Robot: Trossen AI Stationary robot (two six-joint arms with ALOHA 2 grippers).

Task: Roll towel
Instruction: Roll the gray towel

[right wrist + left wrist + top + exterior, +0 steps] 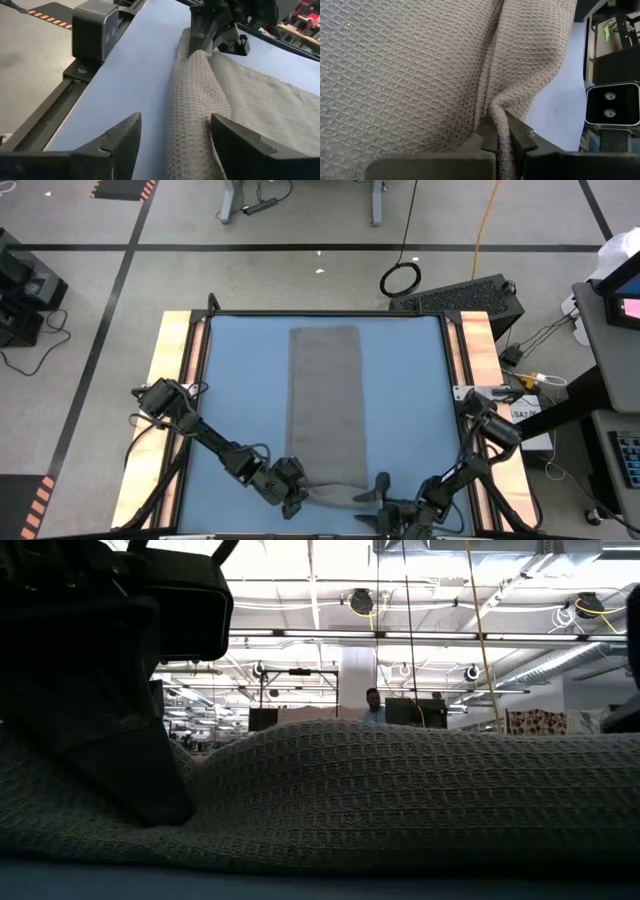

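Observation:
The grey waffle-weave towel (325, 400) lies as a long strip down the middle of the blue table (240, 400). Its far part is flat and its near end (192, 85) is gathered into a low ridge across the strip. My left gripper (292, 502) is at the ridge's left end, shut on cloth, and shows as a dark mass in the low view (100, 720). My right gripper (175, 122) is open at the ridge's right end. One finger stands on each side of the ridge; I cannot tell whether they touch it. My left gripper pinches a raised fold of the towel (501, 117) between its two fingers (520, 135), at the left end of the gathered near end. The fingers come slanting down from the table's left side. The fold stands up between them, and the rest of the towel lies on the table.
Wooden rails (175, 380) (480, 350) run along both sides of the table. A dark camera box (95, 30) sits at the near edge. Bare blue tabletop shows left and right of the strip. A person (372, 705) stands far off in the room.

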